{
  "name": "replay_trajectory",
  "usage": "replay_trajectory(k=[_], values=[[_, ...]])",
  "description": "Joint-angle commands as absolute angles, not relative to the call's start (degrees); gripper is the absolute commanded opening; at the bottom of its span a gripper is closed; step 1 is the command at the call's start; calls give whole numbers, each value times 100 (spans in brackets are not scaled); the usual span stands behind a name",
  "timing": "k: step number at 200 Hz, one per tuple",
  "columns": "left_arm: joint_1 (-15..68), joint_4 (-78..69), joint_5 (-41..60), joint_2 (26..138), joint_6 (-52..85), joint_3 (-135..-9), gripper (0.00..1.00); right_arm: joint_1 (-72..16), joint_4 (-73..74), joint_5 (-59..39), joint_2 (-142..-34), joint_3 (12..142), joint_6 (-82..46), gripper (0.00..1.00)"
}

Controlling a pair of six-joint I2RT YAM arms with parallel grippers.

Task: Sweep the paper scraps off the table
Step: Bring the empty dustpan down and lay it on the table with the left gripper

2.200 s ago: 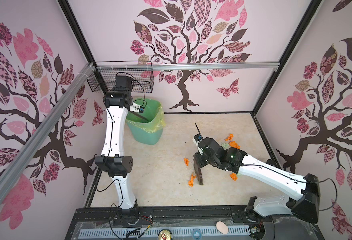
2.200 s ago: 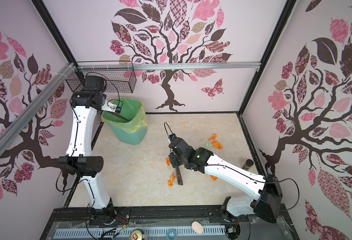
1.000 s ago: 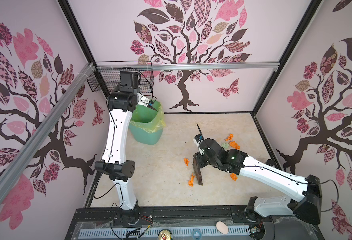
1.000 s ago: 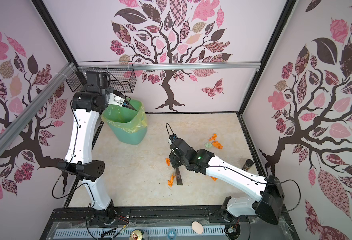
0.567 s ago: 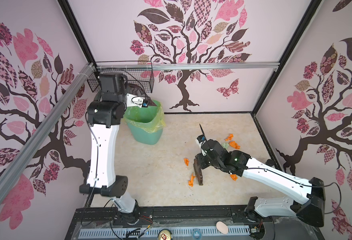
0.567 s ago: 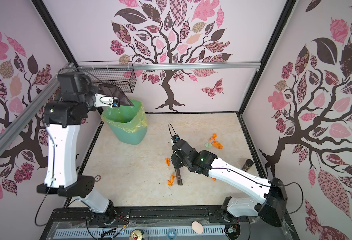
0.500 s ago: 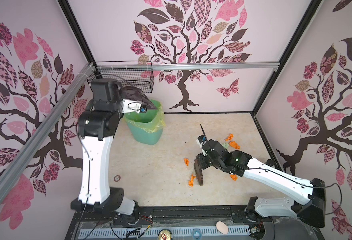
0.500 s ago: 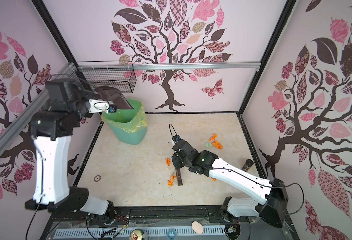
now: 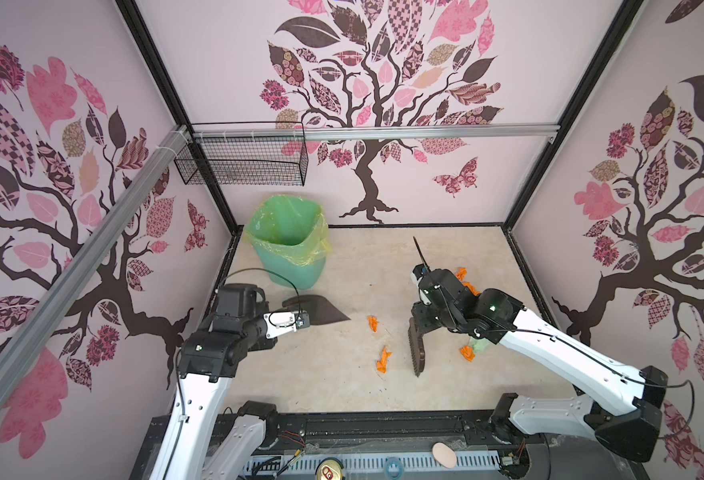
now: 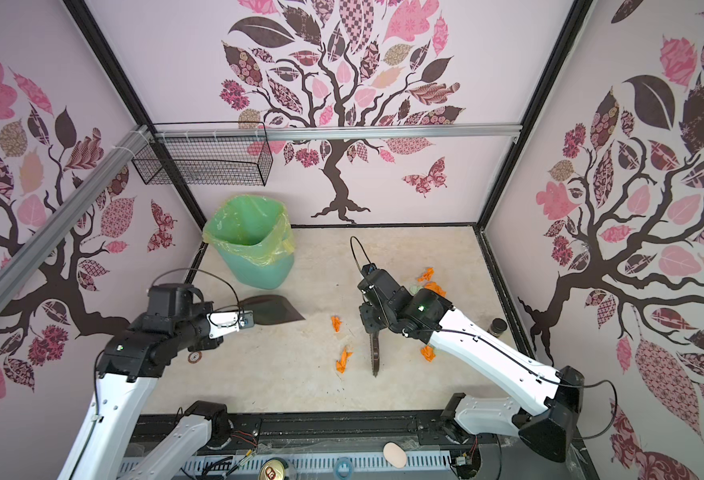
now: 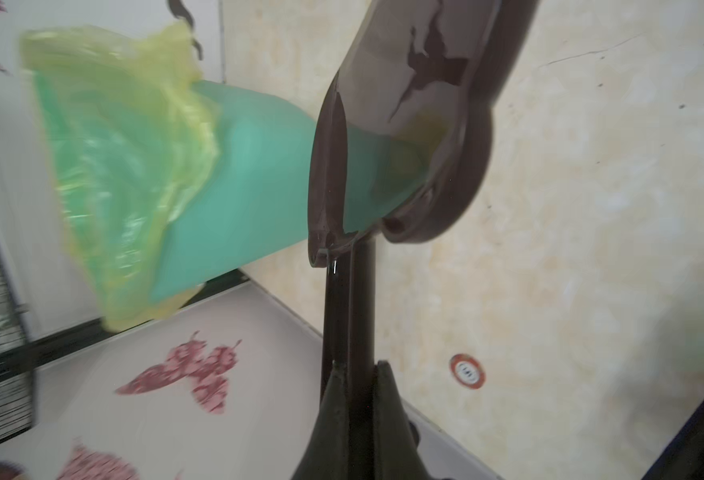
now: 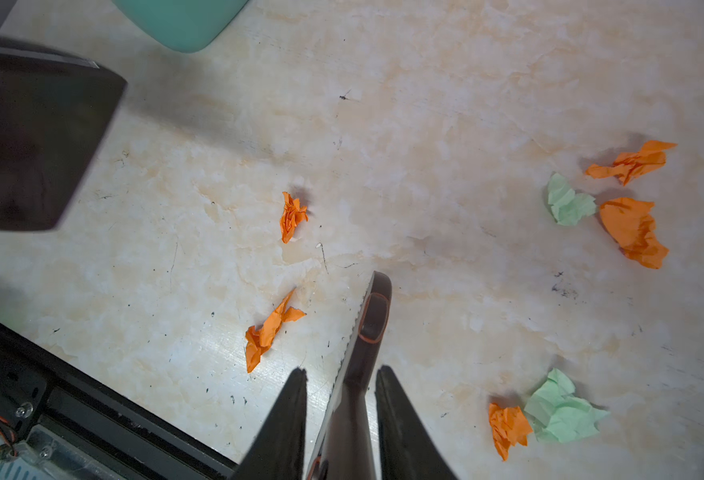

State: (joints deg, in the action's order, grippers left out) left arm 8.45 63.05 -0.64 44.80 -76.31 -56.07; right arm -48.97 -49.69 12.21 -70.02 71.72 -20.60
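At the far left corner of the table (image 9: 342, 390): teal bin (image 9: 290, 249), green-lined, mouth up to take the sweepings. Near the left edge: left gripper (image 11: 358, 365), fingers clamped on the handle of a dark dustpan (image 9: 317, 309), mouth turned toward the litter, likely to catch it. Centre: two orange paper scraps (image 9: 372, 323); more orange and green toward the right edge. Beside the pair: right gripper (image 12: 342, 372) closed on a brush (image 9: 416, 349), bristles down. Change: half a second ago the dustpan hung over the bin; brush moved slightly right, scraps unmoved.
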Motion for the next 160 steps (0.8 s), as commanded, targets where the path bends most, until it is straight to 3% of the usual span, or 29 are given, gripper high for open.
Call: replay_trajectory(k=[1,61,160], values=[[854,5263,479,4216,-7097,-4540,0,-4881,-5437,1446,-6997,7622,-2080,0],[865,3591,402,4324,-7303,-2982,0,-4880,-5880,1687,-7298,8320,-2072,0],[861,3691,571,3612,-7504,-1653,17,-4879,-5582,1559,-7413,8033,-2065,0]])
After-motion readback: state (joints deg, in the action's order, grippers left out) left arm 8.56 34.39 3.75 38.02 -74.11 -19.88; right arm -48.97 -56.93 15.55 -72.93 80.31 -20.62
